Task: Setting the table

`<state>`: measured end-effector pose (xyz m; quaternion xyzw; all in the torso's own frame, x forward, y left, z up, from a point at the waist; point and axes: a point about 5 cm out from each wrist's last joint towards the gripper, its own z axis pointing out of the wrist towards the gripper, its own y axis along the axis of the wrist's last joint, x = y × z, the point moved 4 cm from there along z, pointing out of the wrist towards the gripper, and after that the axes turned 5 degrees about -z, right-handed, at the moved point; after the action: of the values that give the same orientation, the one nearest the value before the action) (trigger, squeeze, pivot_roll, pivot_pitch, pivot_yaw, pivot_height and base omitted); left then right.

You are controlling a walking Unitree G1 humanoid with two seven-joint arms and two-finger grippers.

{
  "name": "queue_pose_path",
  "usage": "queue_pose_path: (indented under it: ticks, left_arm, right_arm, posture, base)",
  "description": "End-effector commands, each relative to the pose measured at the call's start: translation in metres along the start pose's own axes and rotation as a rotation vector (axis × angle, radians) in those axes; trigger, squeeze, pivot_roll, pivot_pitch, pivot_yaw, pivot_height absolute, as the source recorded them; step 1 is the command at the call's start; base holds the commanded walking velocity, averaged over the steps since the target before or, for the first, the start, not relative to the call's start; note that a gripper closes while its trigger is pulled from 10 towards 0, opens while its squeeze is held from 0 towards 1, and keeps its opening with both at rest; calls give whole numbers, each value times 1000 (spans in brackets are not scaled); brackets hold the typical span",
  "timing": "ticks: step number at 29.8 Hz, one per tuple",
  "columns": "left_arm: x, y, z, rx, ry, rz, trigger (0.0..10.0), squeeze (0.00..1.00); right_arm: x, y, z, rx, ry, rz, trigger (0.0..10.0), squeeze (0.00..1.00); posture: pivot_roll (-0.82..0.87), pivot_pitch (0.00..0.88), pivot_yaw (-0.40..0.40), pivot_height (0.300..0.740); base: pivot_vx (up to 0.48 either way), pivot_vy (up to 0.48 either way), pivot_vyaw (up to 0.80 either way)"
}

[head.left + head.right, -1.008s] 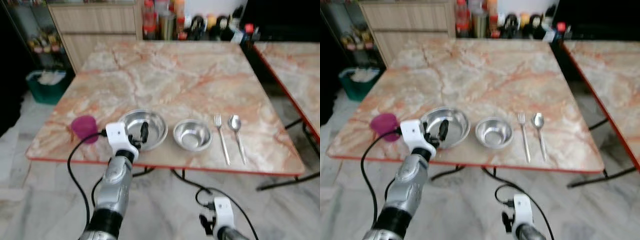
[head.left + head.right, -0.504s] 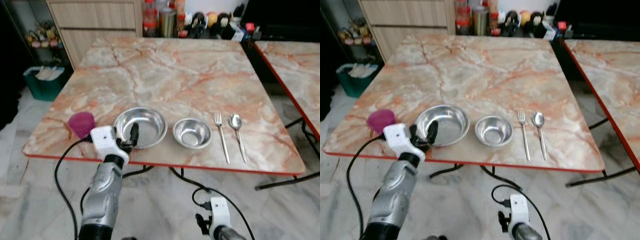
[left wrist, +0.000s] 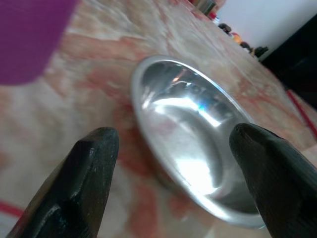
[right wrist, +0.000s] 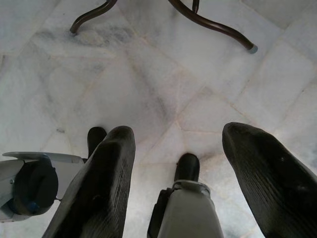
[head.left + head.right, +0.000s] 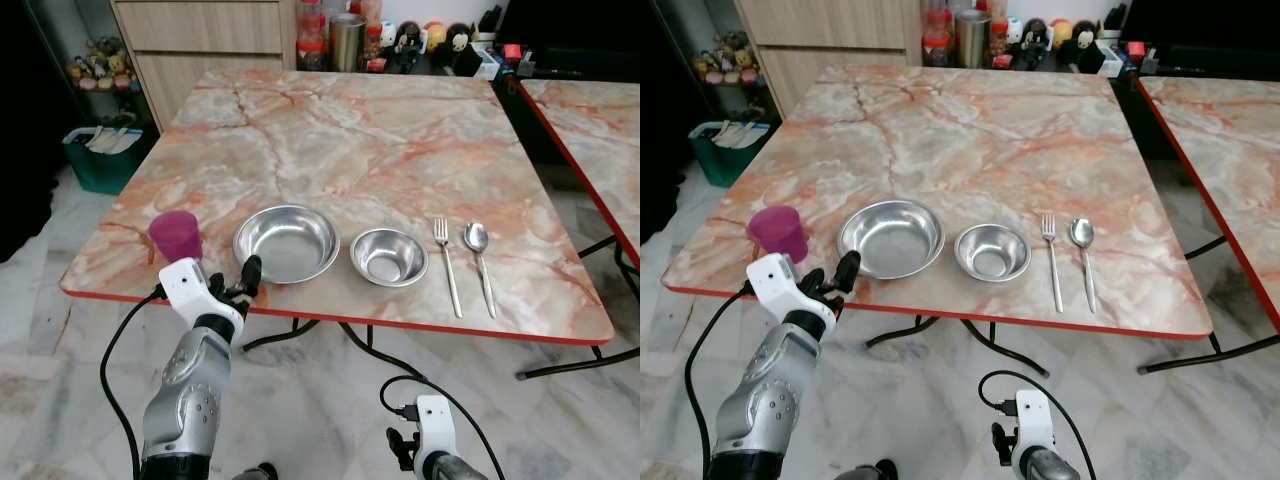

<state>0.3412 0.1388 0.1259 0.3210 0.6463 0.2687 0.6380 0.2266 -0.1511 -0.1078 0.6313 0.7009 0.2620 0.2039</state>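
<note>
Since the left tool (image 5: 237,287) has drawn back to the desk (image 5: 350,150) edge, wide open and empty, the large bowl (image 5: 286,243) now rests placed beside the purple cup (image 5: 175,236).

1. The two eye views look down from the robot's head, from the near edge of the marble table (image 5: 380,130), facing the cabinets behind it.
2. They share nearly the whole scene, only slightly offset sideways.
3. The left wrist view sits low at the table's near edge, looking very close along its spread fingers (image 3: 79,183) at the large steel bowl (image 3: 198,148), the bowl (image 5: 286,243) the eye views show from above.
4. The right wrist view points straight down at the pale floor tiles (image 4: 163,74), from low beside the robot's feet.
</note>
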Motion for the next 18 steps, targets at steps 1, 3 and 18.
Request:
queue_pose_path:
  ticks: [1, 3, 18]
  left_arm:
    - [1, -4, 0, 23, 14, -25, 10000, 0]
    - [0, -5, 2, 35, 22, -26, 10000, 0]
    - [17, -4, 10, 63, 169, -99, 10000, 0]
  right_arm:
    - [0, -4, -1, 6, -6, 14, 10000, 0]
    - [-1, -5, -1, 7, -10, 20, 10000, 0]
    - [-2, -10, -2, 13, -23, 43, 10000, 0]
  posture:
    - [131, 133, 8, 740]
    - [126, 134, 17, 740]
    - [120, 137, 27, 740]
  base:
    - [0, 0, 0]
    - [0, 0, 0]
    - [0, 0, 0]
